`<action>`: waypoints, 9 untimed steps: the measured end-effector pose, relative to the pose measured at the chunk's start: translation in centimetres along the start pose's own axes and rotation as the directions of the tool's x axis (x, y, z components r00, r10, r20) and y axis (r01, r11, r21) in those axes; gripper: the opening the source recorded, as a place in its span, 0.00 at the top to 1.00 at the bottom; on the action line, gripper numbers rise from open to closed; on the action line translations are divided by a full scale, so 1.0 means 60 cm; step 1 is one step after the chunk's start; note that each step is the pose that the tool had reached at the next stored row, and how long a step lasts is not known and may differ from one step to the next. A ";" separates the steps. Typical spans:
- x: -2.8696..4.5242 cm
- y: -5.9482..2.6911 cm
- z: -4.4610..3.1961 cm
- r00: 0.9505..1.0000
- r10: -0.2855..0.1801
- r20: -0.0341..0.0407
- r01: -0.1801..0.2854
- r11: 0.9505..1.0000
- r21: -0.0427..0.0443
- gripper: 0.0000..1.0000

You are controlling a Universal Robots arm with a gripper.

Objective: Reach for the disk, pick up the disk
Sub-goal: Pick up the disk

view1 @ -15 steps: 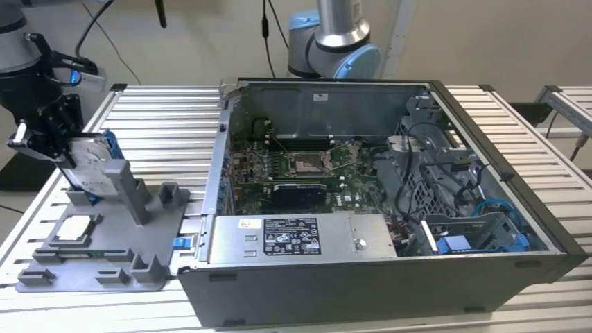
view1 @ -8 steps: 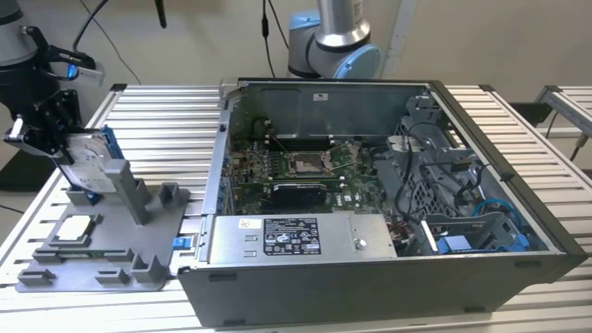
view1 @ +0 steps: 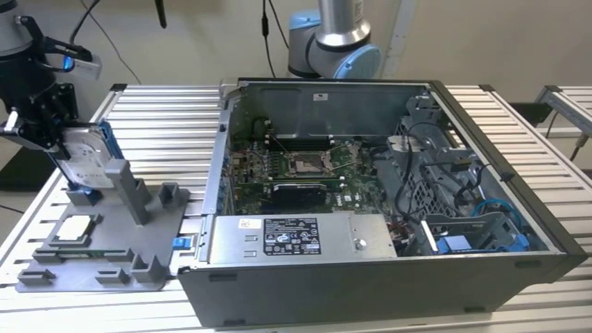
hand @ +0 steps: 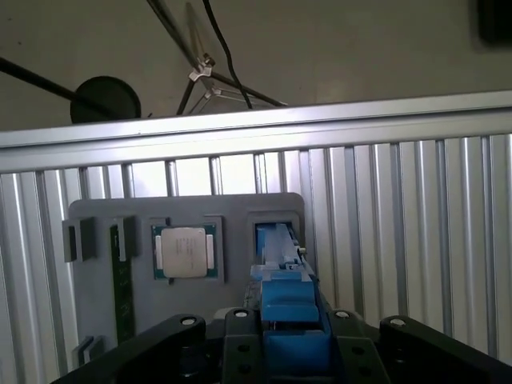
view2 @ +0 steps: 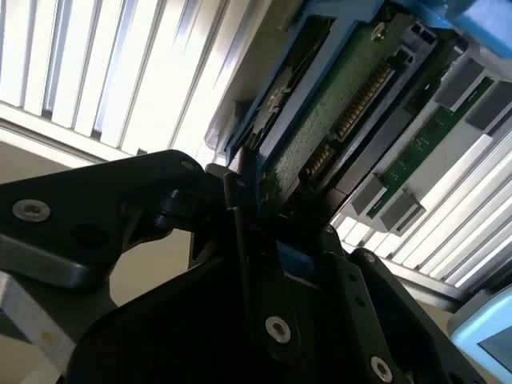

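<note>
Hand (view1: 61,139) clamped on disk (view1: 83,156), upright at gray tray's (view1: 138,243) slot; chip (view1: 74,227) in another recess; PC case (view1: 370,284) open.

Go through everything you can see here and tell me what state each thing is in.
Silver metal disk in a blue plastic carrier: upright on edge, gripped.
Black gripper: shut on the disk.
Square white-silver chip: lying flat in its pocket.
Grey plastic holder: flat on the slatted table.
Dark grey computer case: on its side, panel off, open.

Black fingers (view2: 250,264), silver screws (view2: 32,210); silver arm (view1: 340,21), blue caps (view1: 359,64).
</note>
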State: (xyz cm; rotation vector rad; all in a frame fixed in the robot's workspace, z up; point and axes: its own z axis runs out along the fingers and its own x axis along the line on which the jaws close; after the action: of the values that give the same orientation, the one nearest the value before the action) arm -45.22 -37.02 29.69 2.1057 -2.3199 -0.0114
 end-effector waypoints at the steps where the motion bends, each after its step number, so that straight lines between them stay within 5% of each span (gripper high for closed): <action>1: 0.000 0.000 -0.003 1.000 0.000 0.000 0.000 1.000 0.000 1.00; 9: 0.000 0.001 -0.025 1.000 -0.003 0.000 0.003 1.000 0.000 1.00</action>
State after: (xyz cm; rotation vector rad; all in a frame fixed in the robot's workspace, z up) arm -45.24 -37.03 31.21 2.1093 -2.3167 -0.0113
